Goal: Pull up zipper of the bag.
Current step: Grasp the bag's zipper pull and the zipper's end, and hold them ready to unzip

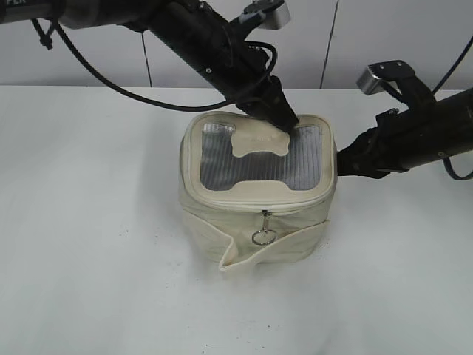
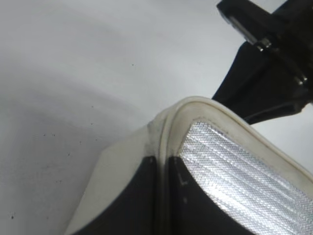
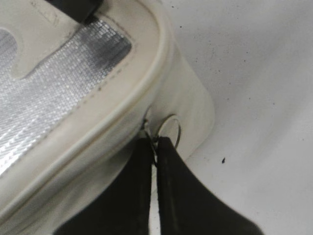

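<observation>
The cream bag [image 1: 255, 214] stands mid-table with its grey mesh top [image 1: 222, 166] and bone-shaped patch [image 1: 259, 142] facing up. The zipper [image 1: 251, 207] runs round the top rim. One silver pull with a ring [image 1: 264, 233] hangs loose at the front. My left gripper [image 1: 287, 120] is shut on the bag's back top rim [image 2: 168, 128], pinching the cream edge between its fingers [image 2: 163, 164]. My right gripper [image 1: 341, 159] is at the bag's right side, shut [image 3: 155, 143] on the second zipper pull, whose ring [image 3: 172, 128] shows just above the fingertips.
The white table [image 1: 89, 244] surrounds the bag, with small dark specks on it. A loose cream band [image 1: 240, 255] folds out at the bag's front bottom. One black arm reaches in from the back left, the other from the right, and a white panelled wall [image 1: 369, 37] stands behind.
</observation>
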Controlling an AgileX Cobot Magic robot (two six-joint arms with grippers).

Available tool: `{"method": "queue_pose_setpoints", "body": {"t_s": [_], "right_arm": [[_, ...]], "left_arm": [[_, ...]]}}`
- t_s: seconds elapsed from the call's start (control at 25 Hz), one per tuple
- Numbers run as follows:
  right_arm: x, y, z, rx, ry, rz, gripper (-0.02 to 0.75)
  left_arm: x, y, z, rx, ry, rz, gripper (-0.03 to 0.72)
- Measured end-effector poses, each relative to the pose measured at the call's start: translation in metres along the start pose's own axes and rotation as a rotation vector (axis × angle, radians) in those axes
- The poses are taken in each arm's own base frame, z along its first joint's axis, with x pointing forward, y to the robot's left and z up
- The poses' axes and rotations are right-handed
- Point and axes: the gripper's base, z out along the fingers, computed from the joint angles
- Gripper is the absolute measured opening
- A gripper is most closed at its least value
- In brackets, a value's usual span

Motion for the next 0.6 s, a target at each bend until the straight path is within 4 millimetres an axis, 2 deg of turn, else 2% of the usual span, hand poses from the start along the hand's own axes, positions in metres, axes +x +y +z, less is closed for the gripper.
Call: {"method": "queue_pose_setpoints", "body": {"t_s": [0.28, 0.6], "right_arm": [[-0.001, 0.012, -0.022, -0.007, 0.075, 0.036, -0.011], [0.000, 0.016, -0.027, -0.033, 0.109, 0.042, -0.012]], "left_arm": [[0.000, 0.000, 0.000, -0.004, -0.004, -0.029, 0.039], [0.000, 0.000, 0.000, -0.004, -0.004, -0.030, 0.039]]}}
